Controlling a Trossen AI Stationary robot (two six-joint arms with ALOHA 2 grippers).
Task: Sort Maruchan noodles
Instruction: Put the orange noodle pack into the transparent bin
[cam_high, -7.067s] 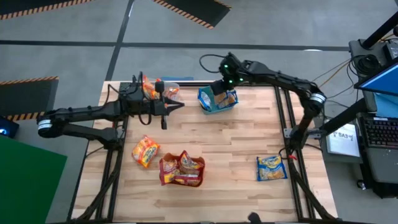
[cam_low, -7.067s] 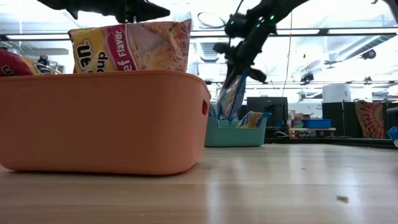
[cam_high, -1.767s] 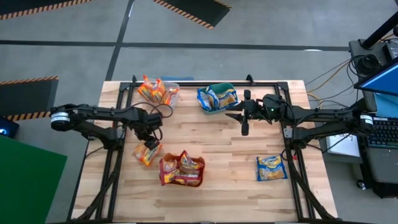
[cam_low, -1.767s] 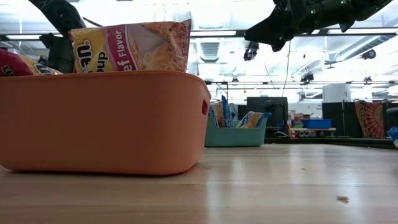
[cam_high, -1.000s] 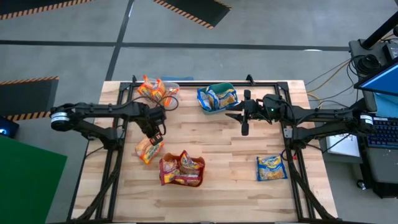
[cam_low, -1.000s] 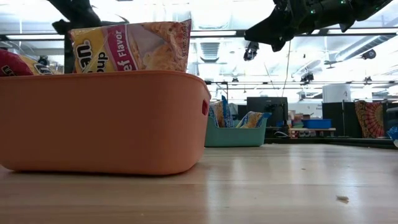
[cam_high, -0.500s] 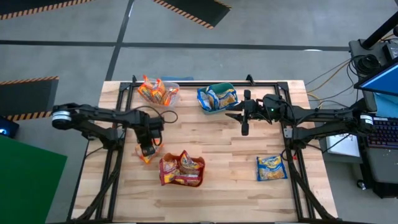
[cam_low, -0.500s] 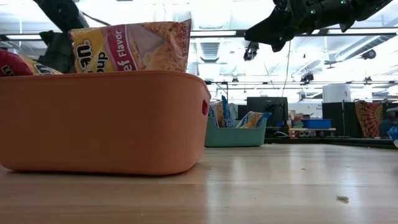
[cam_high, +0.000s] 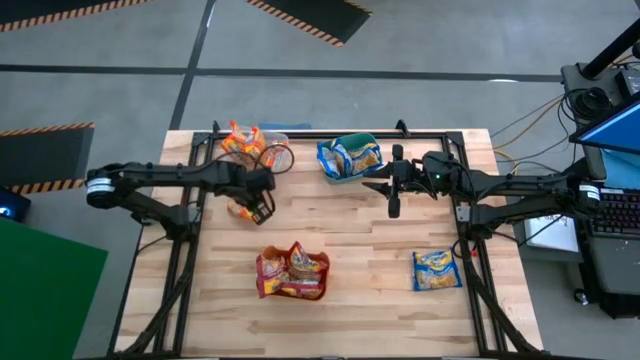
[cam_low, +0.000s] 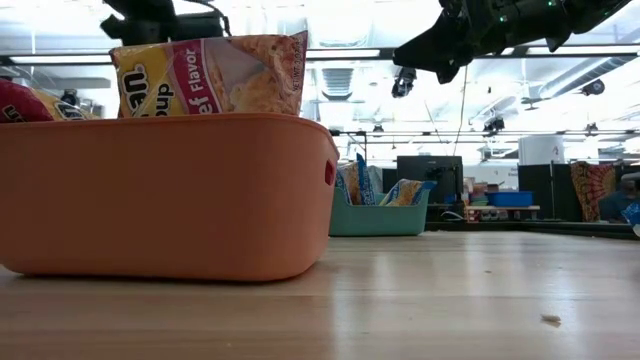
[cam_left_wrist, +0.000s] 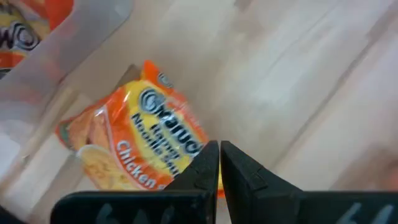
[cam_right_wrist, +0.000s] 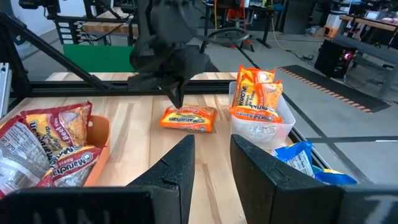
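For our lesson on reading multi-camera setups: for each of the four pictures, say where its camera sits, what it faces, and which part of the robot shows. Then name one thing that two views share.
High view: above the table, looking straight down; both arms show, left gripper over the orange packet.
Low view: at table-top height, facing the orange tub; arms show overhead.
Left wrist view: on the left arm, looking past its shut fingers at the orange packet.
Right wrist view: on the right arm, looking across the table past its own fingers; the left arm shows beyond.
Shared: the wrist views both show the orange packet.
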